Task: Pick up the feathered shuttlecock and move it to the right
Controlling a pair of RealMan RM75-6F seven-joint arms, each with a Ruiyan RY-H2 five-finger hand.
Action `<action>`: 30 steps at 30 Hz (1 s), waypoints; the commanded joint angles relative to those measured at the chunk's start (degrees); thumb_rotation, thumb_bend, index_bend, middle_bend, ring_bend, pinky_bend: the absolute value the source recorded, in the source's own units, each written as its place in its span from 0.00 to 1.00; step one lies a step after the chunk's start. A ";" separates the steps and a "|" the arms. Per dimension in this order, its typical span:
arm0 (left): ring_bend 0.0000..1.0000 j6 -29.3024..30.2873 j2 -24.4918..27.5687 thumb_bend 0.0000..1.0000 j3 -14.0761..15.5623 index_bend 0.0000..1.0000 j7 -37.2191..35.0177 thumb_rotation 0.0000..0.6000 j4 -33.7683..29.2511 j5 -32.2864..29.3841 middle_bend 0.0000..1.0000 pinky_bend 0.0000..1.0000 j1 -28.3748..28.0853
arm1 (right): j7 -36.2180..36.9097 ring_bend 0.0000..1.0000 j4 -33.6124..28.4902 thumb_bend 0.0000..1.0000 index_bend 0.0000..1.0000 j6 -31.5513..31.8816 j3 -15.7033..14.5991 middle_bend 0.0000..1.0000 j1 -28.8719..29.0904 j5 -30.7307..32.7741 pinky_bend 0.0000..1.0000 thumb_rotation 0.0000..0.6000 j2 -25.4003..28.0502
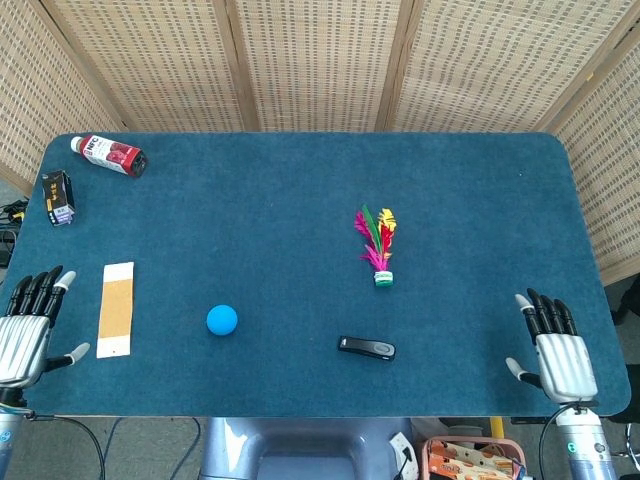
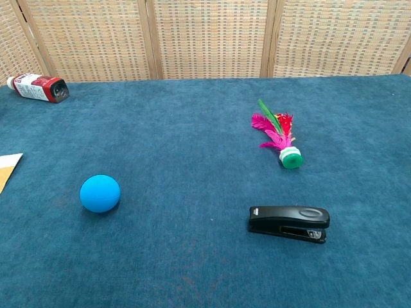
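**Shuttlecock untouched, right of table centre**

Lying flat on the blue table (image 1: 300,200): feathered shuttlecock (image 1: 377,245), green base toward the near edge, pink, red, green and yellow feathers fanned toward the far side. Well apart from both robot hands. Just nearer than it, a black stapler (image 1: 366,347), lying lengthwise across, not touching. Seen closer in the chest view: shuttlecock (image 2: 279,135) beyond the stapler (image 2: 289,222), a strip of bare cloth between.

Left robot hand (image 1: 25,328) at the near left edge of the table, released, fingers straight and spread, holding nothing. Right robot hand (image 1: 553,346) at the near right corner, likewise released, fingers extended and apart, empty. Neither visible in the chest view.

Elsewhere on the table: a blue ball (image 1: 222,320) left of the stapler; a tan card strip (image 1: 116,309) near the left robot hand; a small dark box (image 1: 58,197) at the left edge; a red-labelled bottle (image 1: 109,155) on its side at the far left corner. Behind the table, woven screen panels (image 1: 320,60).
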 commanded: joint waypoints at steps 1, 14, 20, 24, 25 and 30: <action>0.00 -0.01 0.03 0.00 -0.12 0.00 -0.18 1.00 0.05 -0.21 0.00 0.00 0.01 | 0.15 0.00 0.02 0.18 0.01 0.47 0.44 0.00 0.10 -0.06 0.00 1.00 -0.38; 0.00 -0.88 0.08 0.00 -0.74 0.00 -0.90 1.00 0.55 -1.66 0.00 0.00 -0.30 | -3.30 0.00 -5.55 0.18 0.14 -6.88 9.89 0.00 9.41 6.20 0.00 1.00 -4.07; 0.00 -1.74 -0.01 0.00 -1.09 0.00 -1.60 1.00 1.18 -2.60 0.00 0.00 -0.64 | -9.29 0.00 -5.16 0.18 0.17 -12.72 15.77 0.00 16.31 14.70 0.00 1.00 -8.38; 0.00 -2.14 -0.09 0.00 -1.46 0.00 -2.39 1.00 1.82 -3.35 0.00 0.00 -0.79 | -14.01 0.00 -2.20 0.18 0.18 -15.85 19.68 0.00 21.80 22.99 0.00 1.00 -13.83; 0.00 -2.25 -0.13 0.00 -1.47 0.00 -2.50 1.00 1.98 -3.47 0.00 0.00 -0.82 | -14.73 0.00 -1.46 0.18 0.18 -16.48 20.22 0.00 22.82 24.55 0.00 1.00 -14.84; 0.00 -3.05 -0.34 0.00 -1.73 0.00 -3.28 1.00 2.88 -4.24 0.00 0.00 -1.11 | -19.19 0.00 5.28 0.18 0.19 -19.15 22.80 0.00 29.00 32.51 0.00 1.00 -20.77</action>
